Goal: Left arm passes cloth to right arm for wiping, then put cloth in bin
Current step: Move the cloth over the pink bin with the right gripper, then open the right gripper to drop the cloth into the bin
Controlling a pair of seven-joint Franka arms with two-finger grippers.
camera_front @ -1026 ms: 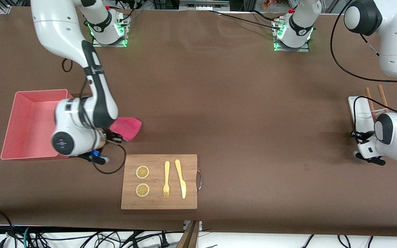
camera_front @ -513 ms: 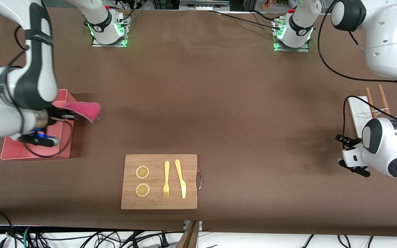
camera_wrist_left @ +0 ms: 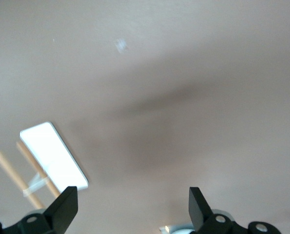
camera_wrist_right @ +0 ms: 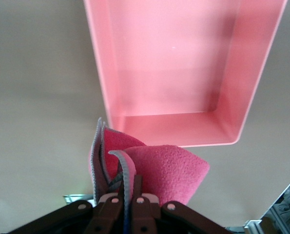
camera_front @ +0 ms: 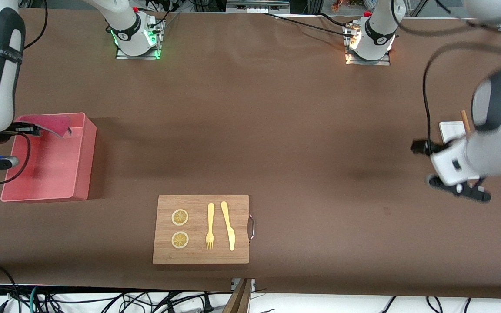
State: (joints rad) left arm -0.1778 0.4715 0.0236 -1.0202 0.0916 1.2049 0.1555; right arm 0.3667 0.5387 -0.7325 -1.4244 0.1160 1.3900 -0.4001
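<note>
My right gripper (camera_front: 28,128) is shut on the crimson-pink cloth (camera_front: 47,123) and holds it in the air over the pale pink bin (camera_front: 83,163), above the bin's wall that is farther from the front camera. In the right wrist view the cloth (camera_wrist_right: 154,170) hangs folded from my shut gripper (camera_wrist_right: 128,191), its grey edge showing, with the bin (camera_wrist_right: 169,129) open below. My left gripper (camera_front: 418,147) is up over the bare table near the left arm's end; in the left wrist view it (camera_wrist_left: 130,207) is open and empty.
A wooden board (camera_front: 200,256) with two lemon slices, a fork and a knife lies nearer the front camera. A small flat white tray (camera_front: 450,130) with wooden sticks (camera_front: 465,120) sits at the left arm's end, also in the left wrist view (camera_wrist_left: 52,155).
My right gripper carried the cloth from beside the board toward the right arm's end, and now holds it over the bin. My left arm rose and swung above the white tray.
</note>
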